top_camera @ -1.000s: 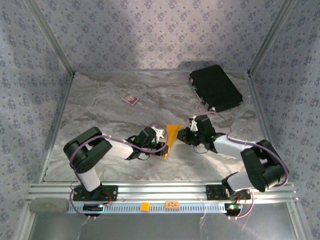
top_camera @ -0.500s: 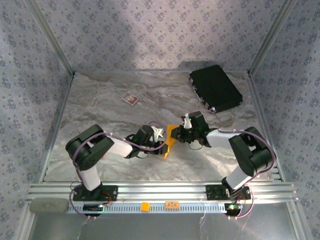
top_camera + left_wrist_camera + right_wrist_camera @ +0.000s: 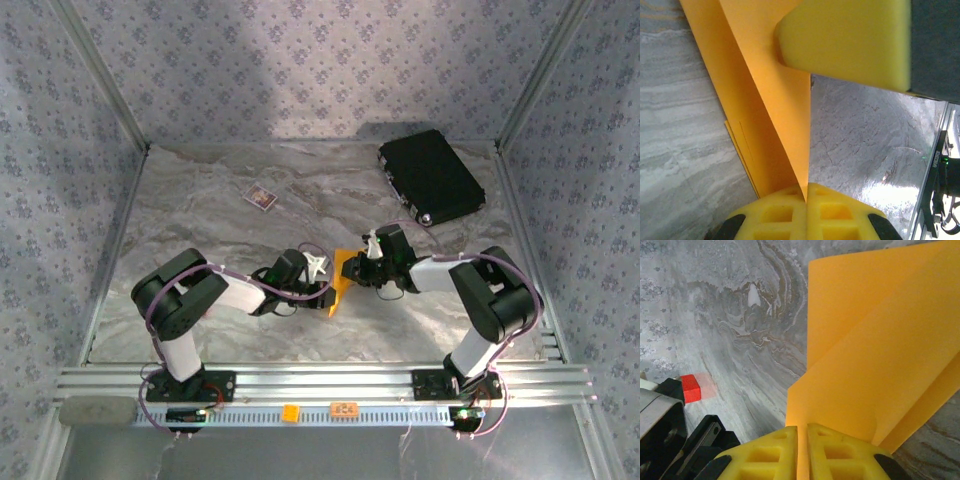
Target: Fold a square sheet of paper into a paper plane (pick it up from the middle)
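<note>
The square sheet of paper (image 3: 340, 284) is a folded orange-yellow shape held off the marble table between both arms. My left gripper (image 3: 327, 294) is shut on its lower edge; in the left wrist view the yellow fingertips (image 3: 806, 200) pinch the folded paper (image 3: 765, 105), with the other gripper's yellow pad (image 3: 845, 40) pressing the sheet above. My right gripper (image 3: 357, 271) is part open around the opposite edge. The right wrist view has its fingertips (image 3: 801, 440) slightly apart around a fold of the paper (image 3: 880, 355), which fans out above them in two layers.
A black case (image 3: 432, 177) lies at the back right. A small picture card (image 3: 261, 196) sits at the back left, and a red block is seen in the right wrist view (image 3: 690, 388). An aluminium rail (image 3: 300, 385) with a tiny orange tag (image 3: 290, 411) runs along the near edge.
My right gripper has moved left onto the paper, its arm folding in closer. The sheet looks narrower and more closed up. The left arm has hardly moved.
</note>
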Robot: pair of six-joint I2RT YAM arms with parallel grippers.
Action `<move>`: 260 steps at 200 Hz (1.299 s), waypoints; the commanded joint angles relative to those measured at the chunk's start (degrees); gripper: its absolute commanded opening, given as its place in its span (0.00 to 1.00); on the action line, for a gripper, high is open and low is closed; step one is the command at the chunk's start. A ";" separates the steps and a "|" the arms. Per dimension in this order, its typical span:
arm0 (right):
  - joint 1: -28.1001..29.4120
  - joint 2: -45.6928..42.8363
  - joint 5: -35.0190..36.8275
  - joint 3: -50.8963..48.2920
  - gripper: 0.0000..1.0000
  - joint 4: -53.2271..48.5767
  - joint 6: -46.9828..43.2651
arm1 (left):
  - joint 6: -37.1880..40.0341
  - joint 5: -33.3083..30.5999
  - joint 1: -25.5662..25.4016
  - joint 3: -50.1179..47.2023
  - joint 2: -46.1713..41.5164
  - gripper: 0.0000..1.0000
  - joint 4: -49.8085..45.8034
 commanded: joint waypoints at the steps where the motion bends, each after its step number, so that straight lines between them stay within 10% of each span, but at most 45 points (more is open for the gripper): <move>1: -0.51 1.17 1.04 0.32 0.14 0.68 -0.17 | 0.40 0.00 -1.30 -0.60 3.35 0.00 -7.32; 111: -1.36 3.91 3.74 -0.74 0.13 -1.80 -0.55 | 0.82 -0.24 -1.32 0.41 1.30 0.04 -9.51; 195: -1.24 3.79 6.14 -3.30 0.12 -1.05 0.13 | -1.67 -3.30 -1.20 1.75 -5.14 0.26 -11.93; 260: -1.11 4.58 6.25 -3.23 0.12 -1.05 0.13 | -5.42 -1.41 -0.95 1.93 -0.53 0.16 -7.26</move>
